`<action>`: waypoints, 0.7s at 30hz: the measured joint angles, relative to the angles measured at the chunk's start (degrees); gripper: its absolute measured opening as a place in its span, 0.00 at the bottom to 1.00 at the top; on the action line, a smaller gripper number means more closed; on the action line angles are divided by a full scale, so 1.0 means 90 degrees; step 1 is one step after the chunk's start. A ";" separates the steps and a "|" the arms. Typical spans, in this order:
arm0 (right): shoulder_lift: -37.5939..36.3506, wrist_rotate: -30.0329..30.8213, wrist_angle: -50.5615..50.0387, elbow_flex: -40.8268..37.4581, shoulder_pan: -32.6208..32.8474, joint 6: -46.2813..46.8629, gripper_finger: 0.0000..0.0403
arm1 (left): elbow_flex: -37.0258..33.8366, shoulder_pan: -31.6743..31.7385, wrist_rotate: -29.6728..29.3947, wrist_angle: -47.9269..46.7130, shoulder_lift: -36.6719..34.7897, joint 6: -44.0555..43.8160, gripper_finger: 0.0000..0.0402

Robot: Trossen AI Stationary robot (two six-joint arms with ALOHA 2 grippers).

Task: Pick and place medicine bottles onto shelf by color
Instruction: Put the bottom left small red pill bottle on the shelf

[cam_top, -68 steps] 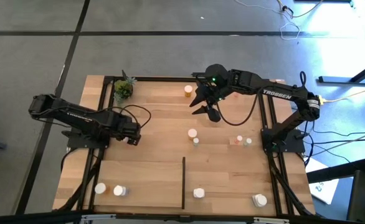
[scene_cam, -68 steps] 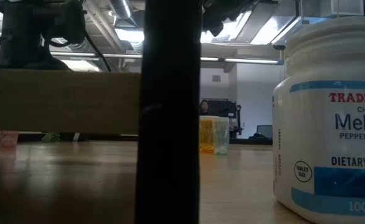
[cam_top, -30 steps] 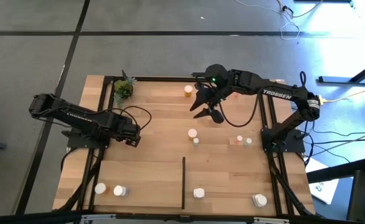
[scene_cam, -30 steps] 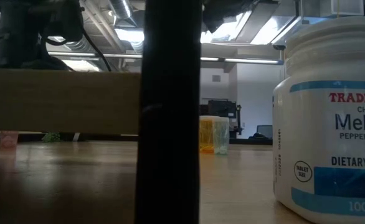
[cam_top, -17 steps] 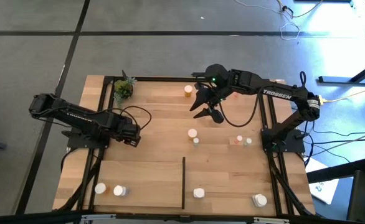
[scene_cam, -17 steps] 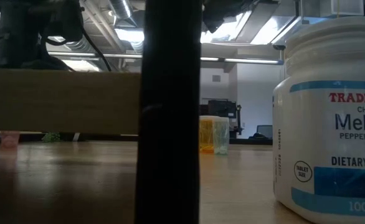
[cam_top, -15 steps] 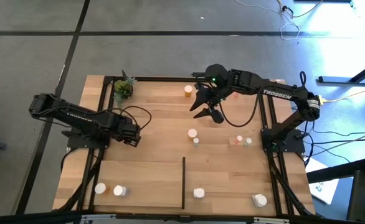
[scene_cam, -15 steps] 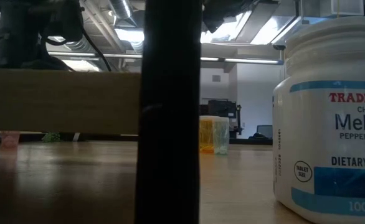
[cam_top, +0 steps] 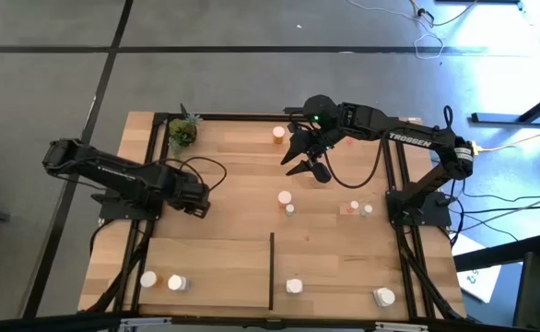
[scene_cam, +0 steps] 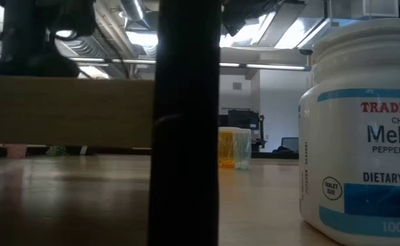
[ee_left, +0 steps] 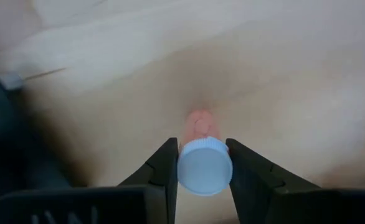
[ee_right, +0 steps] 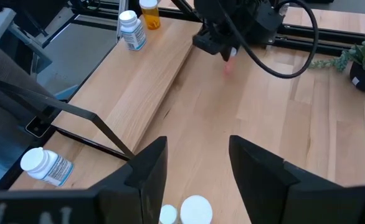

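Shelf [cam_top: 242, 258]: raised light-wood board at the near left of the plank tabletop inside black rails, short black divider strip [cam_top: 271, 270] running in from the near edge. Left arm reaches in from the left side; left claw [ee_left: 199, 167] is over the left-middle planks, fingers closed against the white cap of a small pink-bodied bottle [ee_left: 203, 168], bottle upright between them in the left wrist view; can't tell if it's touching the wood. Right arm comes in from the right rail; right claw [cam_top: 305, 164] hangs over the back-middle area, fingers apart, gripping nothing. Big white-capped melatonin bottle [scene_cam: 360, 130] sits right at the low camera. Near edge, left of the divider: white bottle [cam_top: 147, 278], orange bottle [cam_top: 173, 282] just beside it. Right of the divider: two white bottles [cam_top: 294, 287], well apart. Center: white-capped bottle [cam_top: 285, 198] with a small clear one [cam_top: 290, 211] beside it. By the right rail, two small bottles [cam_top: 353, 208] side by side. Orange bottle [cam_top: 278, 135] at the back rail. Potted plant [cam_top: 182, 132] in the back-left corner.
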 joint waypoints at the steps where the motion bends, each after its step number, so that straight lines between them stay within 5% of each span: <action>1: 0.0000 0.0000 0.0000 0.0000 0.0000 -0.0001 0.43 | 0.0113 0.0000 0.0014 -0.0002 0.0000 0.0080 0.24; 21: 0.0000 0.0002 0.0000 0.0000 0.0000 -0.0021 0.43 | 0.2869 -0.1362 -0.0112 0.0049 0.0412 0.1963 0.24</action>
